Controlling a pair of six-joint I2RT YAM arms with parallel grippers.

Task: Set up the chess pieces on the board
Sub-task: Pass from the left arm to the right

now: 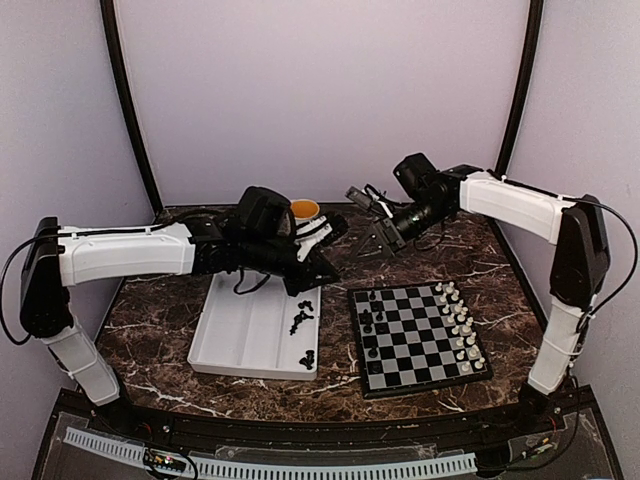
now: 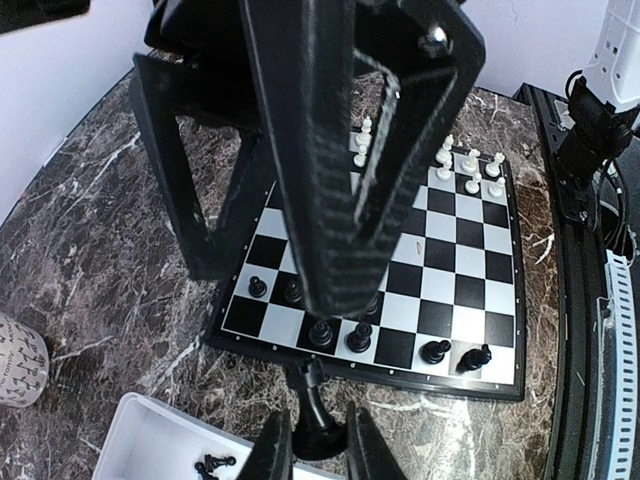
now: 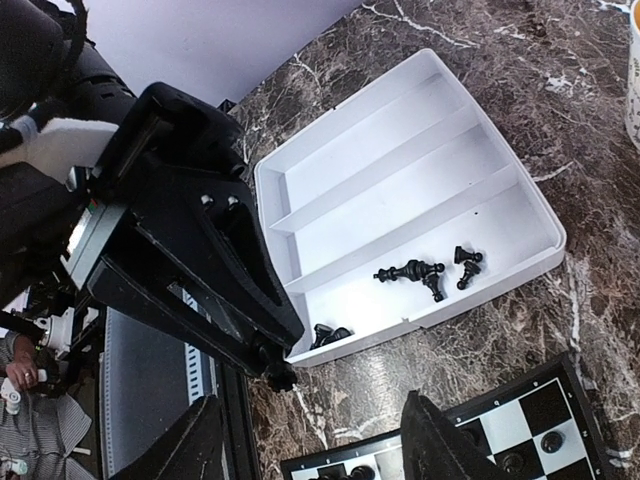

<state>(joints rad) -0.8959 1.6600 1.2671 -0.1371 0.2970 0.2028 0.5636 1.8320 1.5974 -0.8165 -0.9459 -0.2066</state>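
While my left gripper point(image 2: 318, 455) clamps one black chessman point(image 2: 314, 405) just off the tray-side edge of the board point(image 2: 455, 250), I note the right gripper point(image 3: 315, 440) gaping wide, with spare black pieces point(image 3: 412, 271) lying in the white tray point(image 3: 400, 150).

High rear overview; close downward wrist views, board point(image 2: 452, 250) and tray point(image 3: 400, 150) common to both.

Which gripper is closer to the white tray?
Left. The left gripper hangs by the white tray at its far right corner; the right gripper is off it, past the far edge of the board.
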